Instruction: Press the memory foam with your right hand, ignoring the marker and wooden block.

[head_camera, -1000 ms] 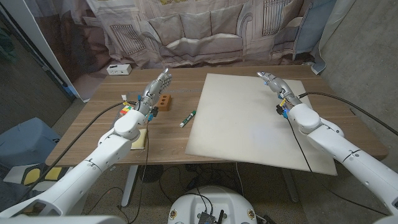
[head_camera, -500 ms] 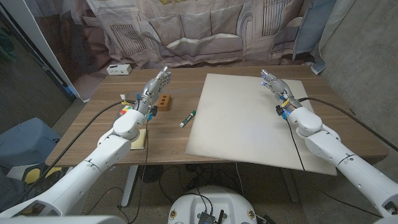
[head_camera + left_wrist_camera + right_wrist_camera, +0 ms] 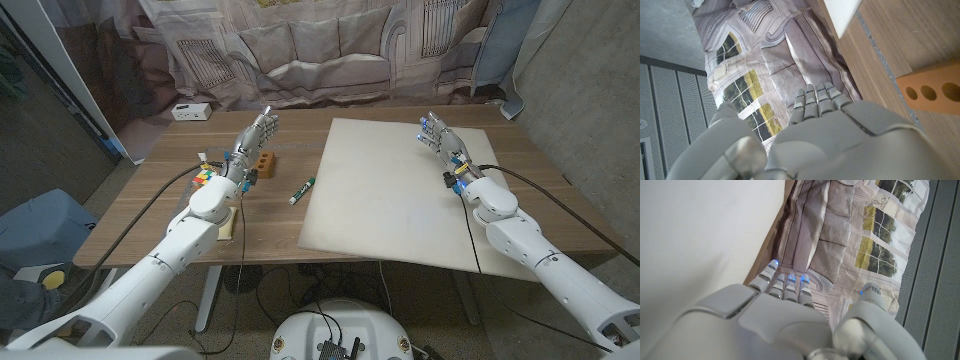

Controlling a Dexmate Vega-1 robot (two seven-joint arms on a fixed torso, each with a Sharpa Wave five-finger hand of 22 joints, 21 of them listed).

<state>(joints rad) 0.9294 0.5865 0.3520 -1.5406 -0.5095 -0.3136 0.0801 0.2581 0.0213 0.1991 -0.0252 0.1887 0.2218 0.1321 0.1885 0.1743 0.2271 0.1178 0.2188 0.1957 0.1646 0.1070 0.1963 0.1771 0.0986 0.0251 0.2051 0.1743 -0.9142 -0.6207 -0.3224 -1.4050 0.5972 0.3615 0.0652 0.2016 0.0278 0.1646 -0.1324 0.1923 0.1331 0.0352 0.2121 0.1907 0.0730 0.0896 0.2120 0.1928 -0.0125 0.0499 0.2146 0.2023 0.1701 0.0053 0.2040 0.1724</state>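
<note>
Head view: memory foam [image 3: 400,195] lay as a big white slab on the right half of the desk [image 3: 160,215]. Right robot hand [image 3: 440,139] hovered over the foam's 1 o'clock corner, fingers straight and apart, holding nothing. Left robot hand [image 3: 252,139] was held level and empty, just beside the wooden block [image 3: 263,163]; marker [image 3: 303,190] lay at the foam's 9 o'clock edge.

Left wrist view: fingers [image 3: 816,102] extended together, nothing in them; block [image 3: 932,93] close by.

Right wrist view: fingers [image 3: 785,283] extended over white foam [image 3: 700,230], near its edge.

Risk: pressing this close to the corner could tip or slide the slab, or the palm could land on bare desk.
</note>
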